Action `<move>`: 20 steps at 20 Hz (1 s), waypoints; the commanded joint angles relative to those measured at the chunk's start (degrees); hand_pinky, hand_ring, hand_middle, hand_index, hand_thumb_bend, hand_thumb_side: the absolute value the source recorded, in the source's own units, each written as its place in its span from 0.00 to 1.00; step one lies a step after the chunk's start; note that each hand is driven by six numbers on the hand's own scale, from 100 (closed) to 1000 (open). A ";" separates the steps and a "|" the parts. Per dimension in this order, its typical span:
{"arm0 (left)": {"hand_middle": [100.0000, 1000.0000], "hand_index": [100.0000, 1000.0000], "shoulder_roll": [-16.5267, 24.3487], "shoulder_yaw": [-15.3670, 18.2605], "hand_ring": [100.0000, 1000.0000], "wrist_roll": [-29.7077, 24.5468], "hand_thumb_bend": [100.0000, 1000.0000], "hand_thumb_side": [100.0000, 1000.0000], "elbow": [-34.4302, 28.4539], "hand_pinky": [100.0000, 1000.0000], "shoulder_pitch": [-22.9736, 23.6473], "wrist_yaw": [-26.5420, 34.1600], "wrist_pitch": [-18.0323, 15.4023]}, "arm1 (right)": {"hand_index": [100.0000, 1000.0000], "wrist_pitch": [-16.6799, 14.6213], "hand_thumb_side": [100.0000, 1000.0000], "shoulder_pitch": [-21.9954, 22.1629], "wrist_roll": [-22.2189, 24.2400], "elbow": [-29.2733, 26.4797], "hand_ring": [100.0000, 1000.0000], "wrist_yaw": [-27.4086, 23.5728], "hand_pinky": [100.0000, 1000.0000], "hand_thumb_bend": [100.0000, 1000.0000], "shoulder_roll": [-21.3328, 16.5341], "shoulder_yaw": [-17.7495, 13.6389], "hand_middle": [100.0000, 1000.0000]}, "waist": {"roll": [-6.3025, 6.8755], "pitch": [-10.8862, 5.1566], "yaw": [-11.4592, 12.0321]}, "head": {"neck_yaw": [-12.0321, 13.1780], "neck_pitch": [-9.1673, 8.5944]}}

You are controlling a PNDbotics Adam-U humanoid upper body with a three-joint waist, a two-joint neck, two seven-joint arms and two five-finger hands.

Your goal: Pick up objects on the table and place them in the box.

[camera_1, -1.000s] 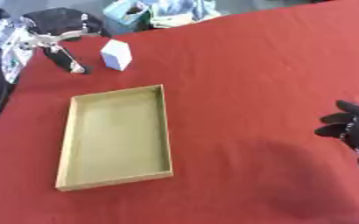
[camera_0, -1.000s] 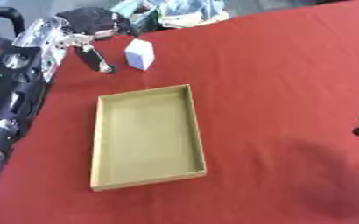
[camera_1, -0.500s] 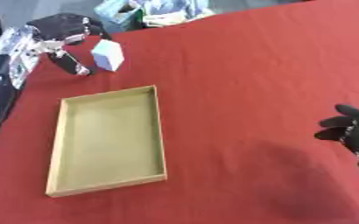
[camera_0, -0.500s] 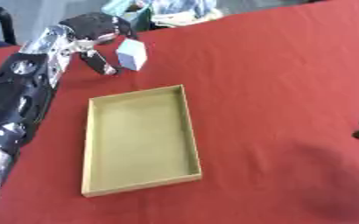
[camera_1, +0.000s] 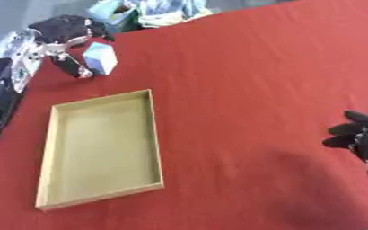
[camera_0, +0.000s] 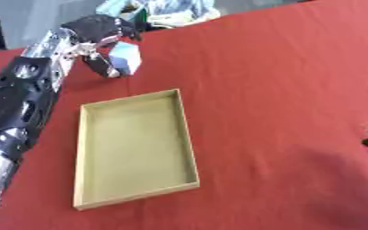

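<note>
Reaching across the far left of the red tablecloth (camera_0: 281,81), the robot's black left hand (camera_0: 101,33) holds its thumb and fingers open about a small pale-blue block (camera_0: 126,60), which looks tilted just beyond the box. The shallow rectangular tan cardboard box (camera_0: 189,134) lies open at centre-left. The black right hand (camera_1: 361,137) hovers at the right edge, fingers relaxed and spread.

Table cover (camera_0: 281,72): red cloth, matt, smooth with faint creases.
Box (camera_0: 132,148): tan cardboard tray, matt, plain walls.
Block (camera_0: 127,57): pale blue-white, smooth, slight sheen, between the left hand's fingers and thumb.
Left hand (camera_0: 99,33): black plastic, silver metal joints, glossy.
Right hand (camera_1: 364,137): black, matt.
</note>
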 commanded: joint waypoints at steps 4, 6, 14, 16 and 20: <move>0.60 0.76 2.09 0.82 0.67 -4.79 0.34 0.00 0.19 0.75 -1.49 -0.41 0.76 | 0.89 -0.10 0.72 -0.63 0.23 -0.48 0.62 -0.43 0.70 0.00 -1.22 -0.14 0.64 | -0.14 -1.06 -0.07 | 0.25 -0.40; 0.55 0.71 2.12 0.88 0.62 -5.76 0.25 0.00 -0.05 0.72 -1.43 0.15 0.99 | 0.89 -0.06 0.72 -0.62 0.27 -0.48 0.62 -0.43 0.70 0.00 -1.20 -0.15 0.64 | -0.09 -1.11 0.04 | 0.34 -0.32; 0.42 0.60 2.47 0.89 0.49 -6.32 0.00 0.00 -1.13 0.65 -1.34 3.35 1.17 | 0.89 0.08 0.72 -0.47 0.31 -0.41 0.62 -0.39 0.70 0.00 -1.17 -0.26 0.64 | 0.01 -1.61 0.63 | 0.46 0.24; 0.41 0.59 2.72 0.89 0.49 -6.41 0.00 0.00 -1.61 0.64 -1.36 4.47 0.96 | 0.89 0.12 0.72 -0.38 0.33 -0.39 0.62 -0.38 0.70 0.00 -1.17 -0.28 0.64 | -0.01 -1.85 0.90 | 0.38 0.42; 0.41 0.59 3.22 0.68 0.49 -6.56 0.00 0.00 -2.95 0.64 -1.16 6.68 0.50 | 0.89 0.20 0.72 -0.26 0.36 -0.36 0.62 -0.39 0.70 0.00 -1.13 -0.33 0.64 | -0.06 -2.40 1.45 | 0.25 0.77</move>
